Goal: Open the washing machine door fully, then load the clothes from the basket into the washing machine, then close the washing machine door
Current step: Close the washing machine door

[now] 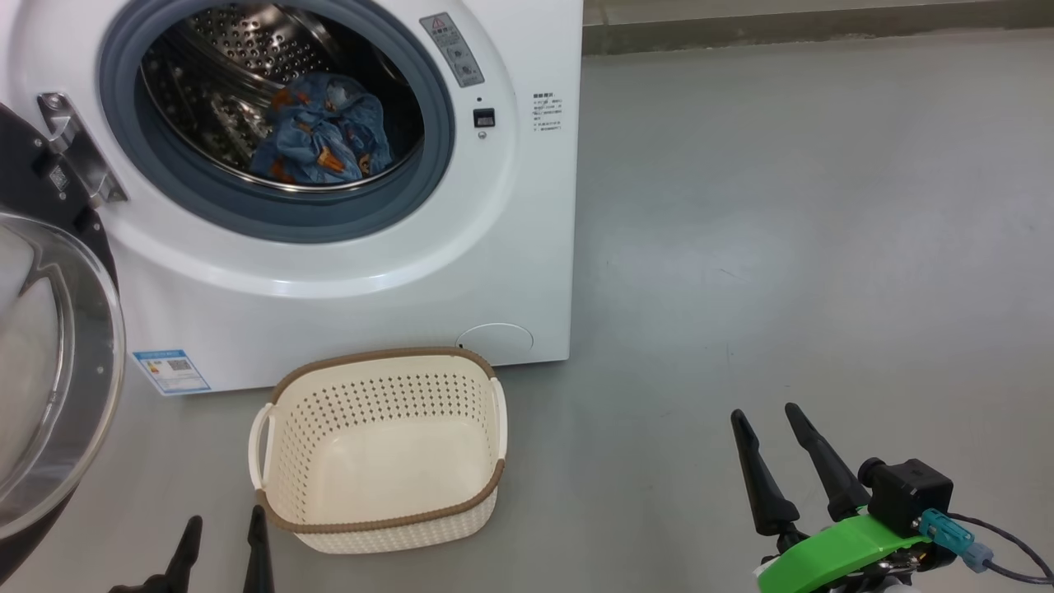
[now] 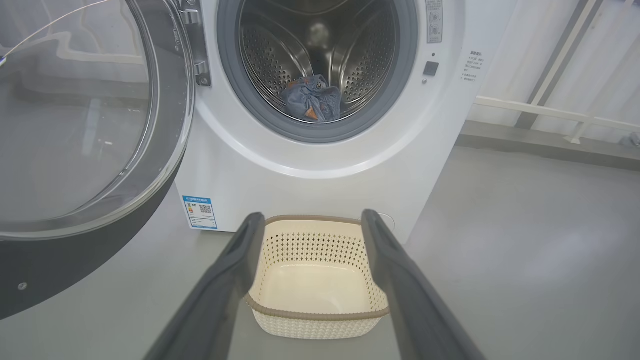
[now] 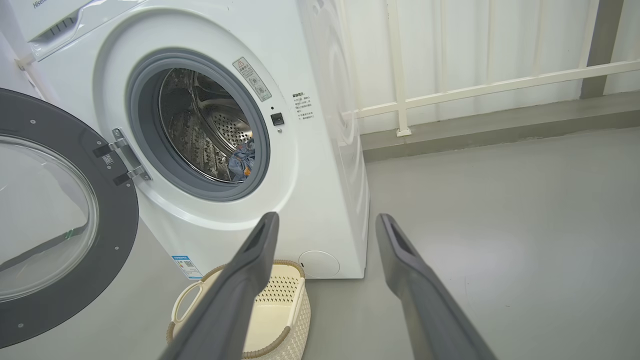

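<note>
Clothes [image 1: 321,132] lie in the washing machine [image 1: 329,280] (basket [image 1: 387,403] bare), so my left gripper [image 1: 225,527] and right gripper [image 1: 766,412] hang spread, empty, with the wide-open door [image 1: 49,371] left to close.

Blue bear-print clothes [image 1: 321,132] lie bunched in the white washing machine [image 1: 346,272], its black-rimmed glass door [image 1: 49,362] swung wide open; the cream basket [image 1: 383,502] sits empty on the floor before it.
</note>
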You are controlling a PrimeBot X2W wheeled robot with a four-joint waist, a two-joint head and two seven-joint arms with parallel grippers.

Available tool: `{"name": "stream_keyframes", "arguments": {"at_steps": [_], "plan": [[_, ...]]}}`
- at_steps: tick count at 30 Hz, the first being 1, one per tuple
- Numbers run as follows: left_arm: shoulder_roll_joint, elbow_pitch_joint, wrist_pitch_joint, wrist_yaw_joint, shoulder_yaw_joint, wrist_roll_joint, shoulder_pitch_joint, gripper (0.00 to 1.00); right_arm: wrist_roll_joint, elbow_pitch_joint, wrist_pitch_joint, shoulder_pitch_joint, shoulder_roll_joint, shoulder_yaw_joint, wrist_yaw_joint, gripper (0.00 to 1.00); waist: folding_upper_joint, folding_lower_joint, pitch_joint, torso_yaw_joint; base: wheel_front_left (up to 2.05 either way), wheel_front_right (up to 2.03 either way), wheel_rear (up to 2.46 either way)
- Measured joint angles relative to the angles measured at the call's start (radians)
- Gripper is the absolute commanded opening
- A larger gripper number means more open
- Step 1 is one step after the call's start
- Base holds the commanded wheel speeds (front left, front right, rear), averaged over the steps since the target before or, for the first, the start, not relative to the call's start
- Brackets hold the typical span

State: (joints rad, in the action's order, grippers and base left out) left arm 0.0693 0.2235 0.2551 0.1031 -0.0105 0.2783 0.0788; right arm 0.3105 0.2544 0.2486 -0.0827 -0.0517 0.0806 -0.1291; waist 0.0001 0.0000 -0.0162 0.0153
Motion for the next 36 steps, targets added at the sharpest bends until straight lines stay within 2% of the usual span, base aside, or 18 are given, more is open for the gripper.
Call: {"name": "stream_keyframes", "arguments": {"at_steps": [10, 17, 22, 36], "plan": [[-0.002, 0.005, 0.000, 0.008, 0.001, -0.006, -0.003, 1.00, 0.000, 0.000, 0.000, 0.000, 0.000, -0.001, 0.000, 1.00, 0.0000, 0.0001, 0.000, 0.020, 0.00, 0.00, 0.00], [-0.006, 0.005, 0.000, 0.009, 0.000, -0.011, -0.002, 1.00, 0.000, 0.000, 0.000, 0.000, 0.000, 0.005, 0.000, 1.00, 0.0000, 0.0000, -0.001, 0.074, 0.00, 0.00, 0.00], [-0.007, 0.005, 0.000, 0.007, 0.000, -0.016, -0.002, 1.00, 0.010, 0.003, 0.000, 0.000, 0.000, 0.012, 0.000, 1.00, 0.0000, 0.0000, -0.002, 0.133, 0.00, 0.00, 0.00], [0.014, -0.027, -0.010, -0.011, -0.007, -0.029, 0.029, 1.00, 0.071, 0.015, 0.000, 0.001, -0.001, 0.063, 0.000, 1.00, 0.0000, 0.0001, -0.028, 0.373, 0.00, 0.00, 0.00]]}}
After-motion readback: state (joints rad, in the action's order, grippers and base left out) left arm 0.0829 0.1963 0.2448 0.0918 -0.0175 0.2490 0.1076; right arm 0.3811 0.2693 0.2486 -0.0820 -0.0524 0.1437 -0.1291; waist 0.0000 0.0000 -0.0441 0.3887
